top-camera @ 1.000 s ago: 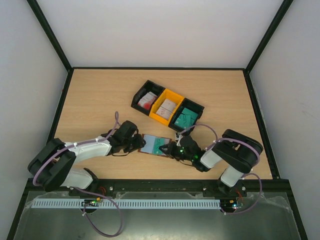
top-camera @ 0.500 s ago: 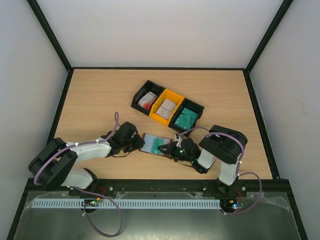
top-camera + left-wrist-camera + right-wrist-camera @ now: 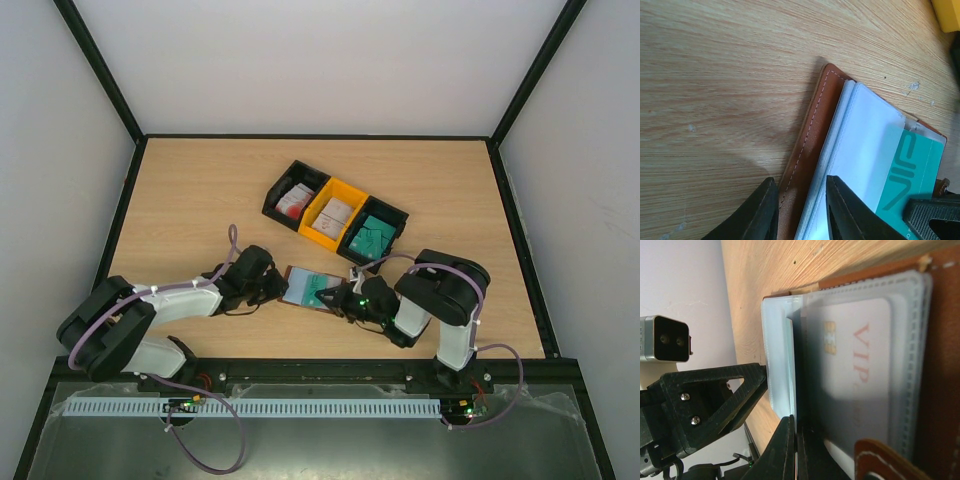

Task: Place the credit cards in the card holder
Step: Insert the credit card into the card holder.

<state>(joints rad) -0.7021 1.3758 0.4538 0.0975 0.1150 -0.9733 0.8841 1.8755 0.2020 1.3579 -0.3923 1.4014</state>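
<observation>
Three bins are sitting in a slanted row on the wooden table (image 3: 200, 180), straight beyond the right gripper (image 3: 333, 298) and close to it. The yellow bin (image 3: 318, 237) is standing between the farther black bin (image 3: 278, 187) and the nearer black bin (image 3: 397, 233), walls touching. White walls (image 3: 320, 60) are closing in the table.

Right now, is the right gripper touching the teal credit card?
Touching. In the right wrist view the right gripper is shut, pinching the teal credit card edge-on between its fingertips. The left wrist view shows a fingertip lying on the card's face.
</observation>
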